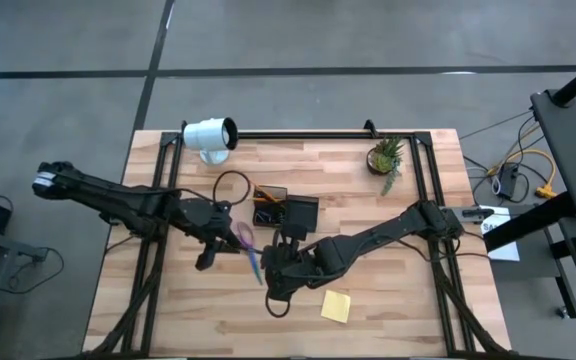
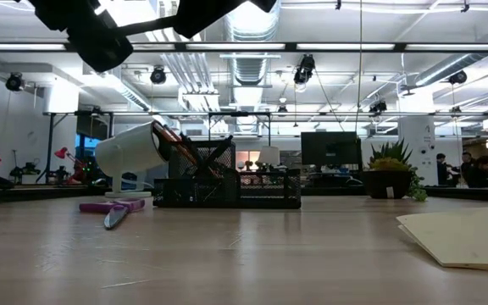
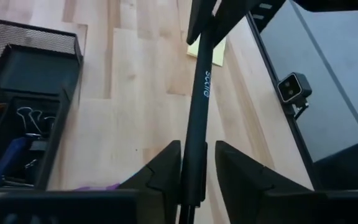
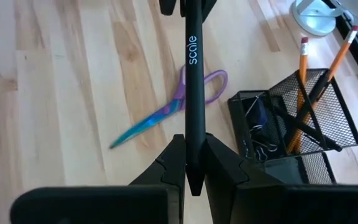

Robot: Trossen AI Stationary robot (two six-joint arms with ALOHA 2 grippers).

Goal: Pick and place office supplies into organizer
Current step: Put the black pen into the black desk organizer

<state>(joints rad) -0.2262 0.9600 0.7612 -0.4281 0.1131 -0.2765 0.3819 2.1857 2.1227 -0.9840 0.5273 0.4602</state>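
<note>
Right wrist view: right gripper [image 4: 193,148] clamped narrow on a black pen [image 4: 192,93], fingers tight on both sides of the barrel.
Left wrist view: left gripper [image 3: 197,157] sits narrow round the same pen; one finger touches it, a thin gap shows at the other, so it looks released or not yet gripping.
Step (judgement): arm-to-arm handover of the pen, held above the worktop's middle.
Do it well: only one gripper lets go, and only once the other is firmly on. Then tilt the pen upright over the tall mesh section and lower it; don't drop it.
Organizer [image 4: 316,124]: mid-worktop towards the far edge, just beside the right gripper, pencils already standing in it.
Scissors [image 4: 166,112]: flat on the worktop under the pen, between the grippers.
Sticky pad [image 1: 335,306]: near edge, untouched.
</note>
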